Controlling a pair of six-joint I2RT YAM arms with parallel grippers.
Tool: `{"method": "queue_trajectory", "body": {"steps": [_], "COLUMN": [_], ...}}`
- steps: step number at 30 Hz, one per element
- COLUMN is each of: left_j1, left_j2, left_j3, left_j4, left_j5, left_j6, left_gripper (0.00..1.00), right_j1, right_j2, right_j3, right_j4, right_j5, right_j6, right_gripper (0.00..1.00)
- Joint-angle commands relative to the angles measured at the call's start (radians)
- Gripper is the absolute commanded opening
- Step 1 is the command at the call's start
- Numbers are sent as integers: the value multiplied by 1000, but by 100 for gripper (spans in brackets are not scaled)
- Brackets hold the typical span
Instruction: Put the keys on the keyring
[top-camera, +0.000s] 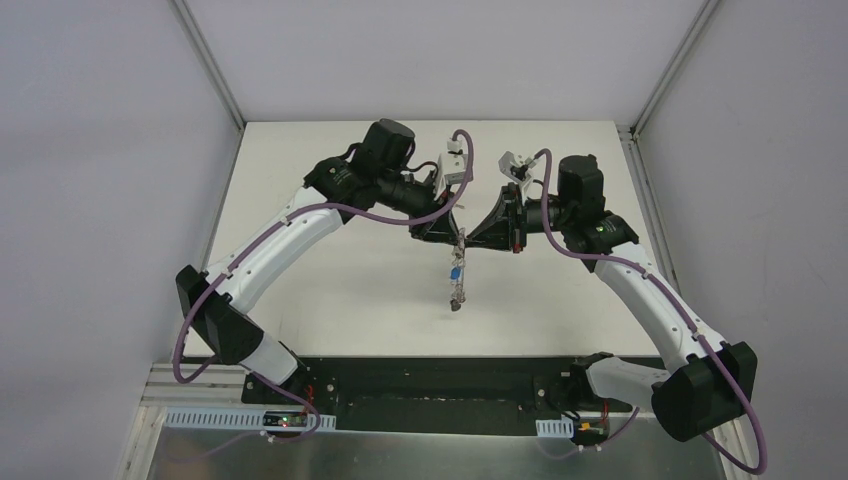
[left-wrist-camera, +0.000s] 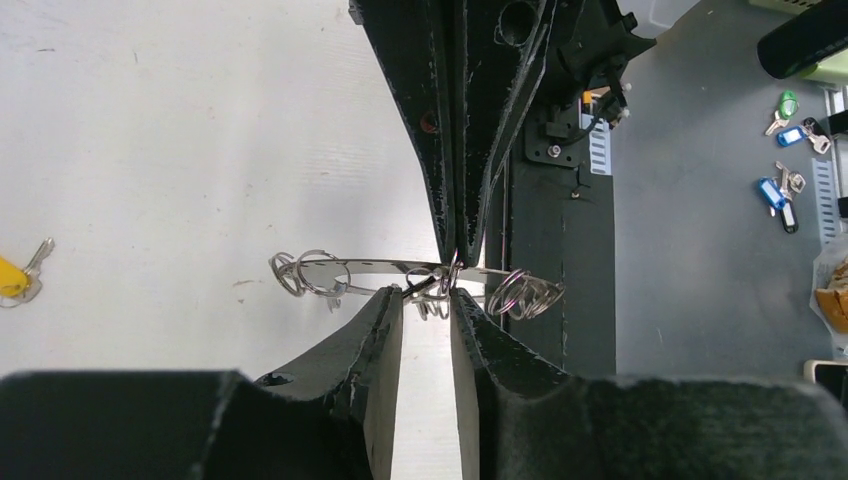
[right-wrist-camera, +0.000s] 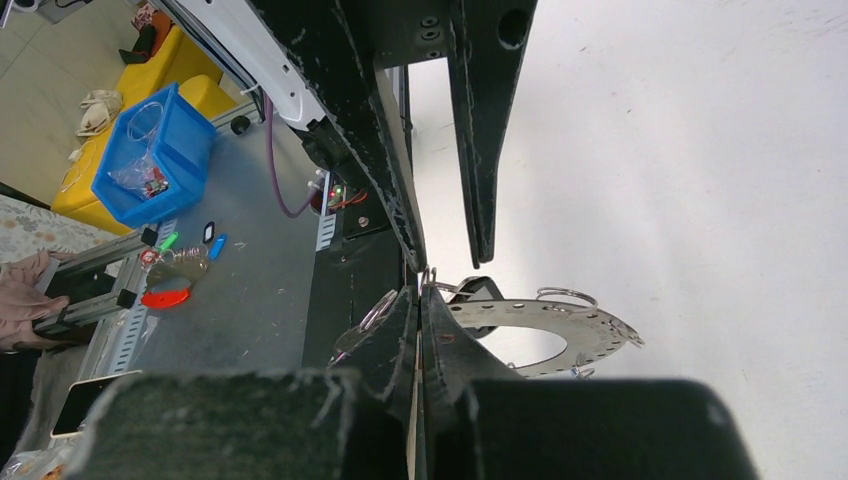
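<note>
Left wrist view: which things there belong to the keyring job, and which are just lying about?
Job in hand:
keyring, pinched by the right claw
left claw, at the ring's rim
yellow-headed key on the table

Lying about:
blue key tags and green key tag, on the grey surface beyond the table

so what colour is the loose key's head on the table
Yellow plastic head on the small metal key, clearest in the left wrist view.
</note>
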Motion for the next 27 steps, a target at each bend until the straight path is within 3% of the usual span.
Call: {"method": "queue_trajectory", "body": {"steps": [1, 19, 27], "left_j1": [-2, -2, -2], "left_j2": [10, 33, 19], "left_j3": [22, 23, 31], "left_j4": [41, 58, 51], "left_j5": [51, 120, 103], "left_j6": [-24, -81, -125], "left_gripper": [23, 0, 0], "right_j1": [-6, -11, -12], "right_j2": [-10, -9, -10], "right_j3": [27, 16, 2], "right_j4": [30, 58, 66], "right_j5": [-44, -23, 0], "right_j6": [15, 44, 44], "right_gripper": [0, 0, 0]}}
